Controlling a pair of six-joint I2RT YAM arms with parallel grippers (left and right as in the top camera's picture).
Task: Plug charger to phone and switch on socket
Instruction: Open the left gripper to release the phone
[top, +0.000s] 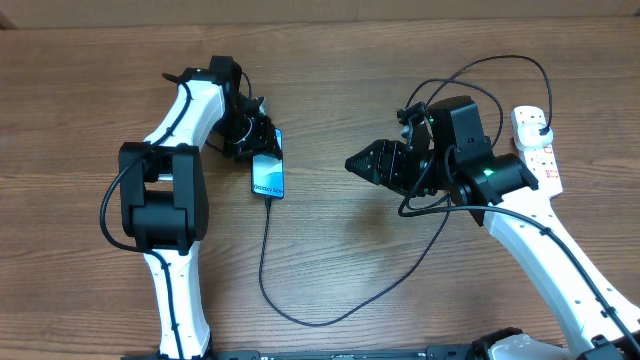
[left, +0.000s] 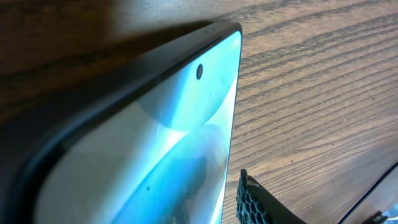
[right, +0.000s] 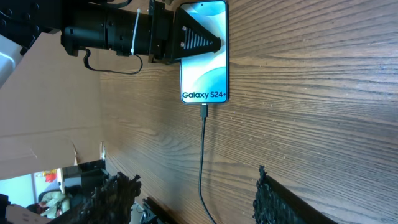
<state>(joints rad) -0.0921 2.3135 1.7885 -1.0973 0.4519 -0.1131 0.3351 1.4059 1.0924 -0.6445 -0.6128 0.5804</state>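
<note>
The phone (top: 270, 176) lies flat on the table with its light blue "Galaxy S24+" screen up; it also shows in the right wrist view (right: 208, 68) and fills the left wrist view (left: 155, 143). The charger's thin black cable (top: 264, 250) sits in the phone's bottom port (right: 204, 109), loops toward the front edge and runs right to a plug in the white socket (top: 536, 150). My left gripper (top: 256, 135) sits over the phone's top end. One finger (left: 255, 202) is beside the phone's edge with a strip of wood between. My right gripper (top: 356, 162) is open and empty, right of the phone.
The socket lies at the right. Slack charger cable (top: 500, 62) arcs behind the right arm. A cardboard wall (top: 320, 8) runs along the back edge of the wooden table (top: 340, 80).
</note>
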